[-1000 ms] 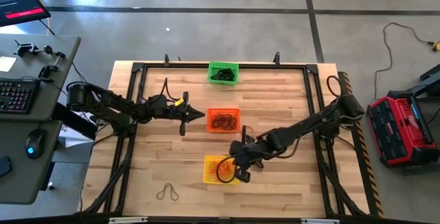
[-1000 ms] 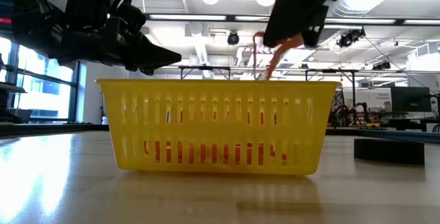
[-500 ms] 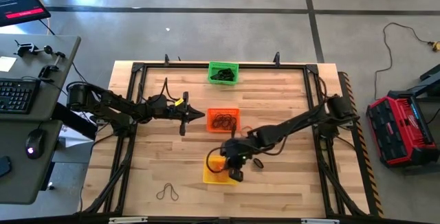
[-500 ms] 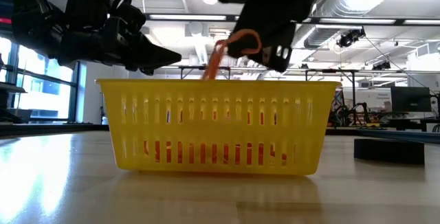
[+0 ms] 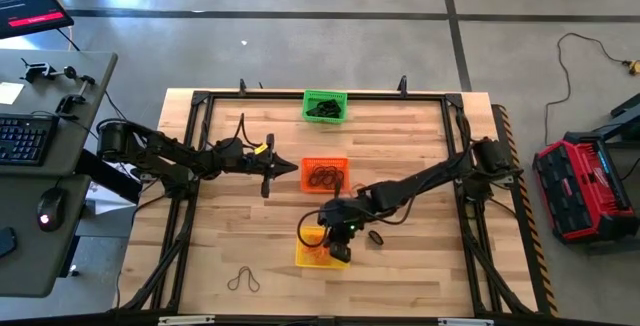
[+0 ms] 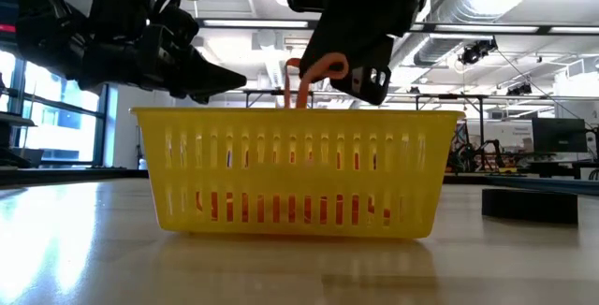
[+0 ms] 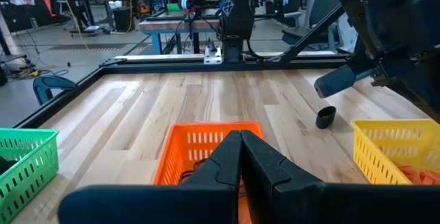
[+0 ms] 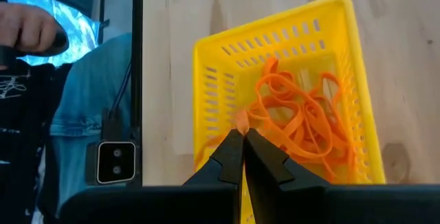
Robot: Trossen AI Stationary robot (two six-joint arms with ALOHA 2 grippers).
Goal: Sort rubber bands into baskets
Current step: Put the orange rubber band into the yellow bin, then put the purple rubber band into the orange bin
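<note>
Three mesh baskets stand along the table's middle: green [image 5: 325,106] at the far edge, orange [image 5: 325,174] in the middle, yellow [image 5: 312,253] nearest. The yellow basket [image 8: 344,80] holds a heap of orange rubber bands [image 8: 302,124]. My right gripper [image 5: 333,244] hangs over the yellow basket, shut on one orange rubber band [image 6: 307,79]. My left gripper [image 5: 292,169] is shut and empty, hovering level just left of the orange basket [image 7: 206,141], which holds dark bands. One thin dark band [image 5: 243,281] lies on the table near the front. My right gripper pinches an orange rubber band between its two fingertips, at the band's upper part [image 8: 240,119]. The fingers slant down from the table's right side. The band hangs slack below them [image 6: 301,94], its lower end at the height of the yellow basket's rim [image 6: 299,113].
A short thick black band [image 5: 376,237] lies on the table right of the yellow basket, also seen as a small black ring [image 7: 326,117]. A black metal frame [image 5: 200,106] borders the table. A person [image 8: 62,114] stands beyond the table's near edge.
My right gripper has moved toward the table's left edge, from the yellow basket's right rim to over its middle, sinking a little and tipping further down. It stays shut on the orange band, which travelled with it and still hangs below.
</note>
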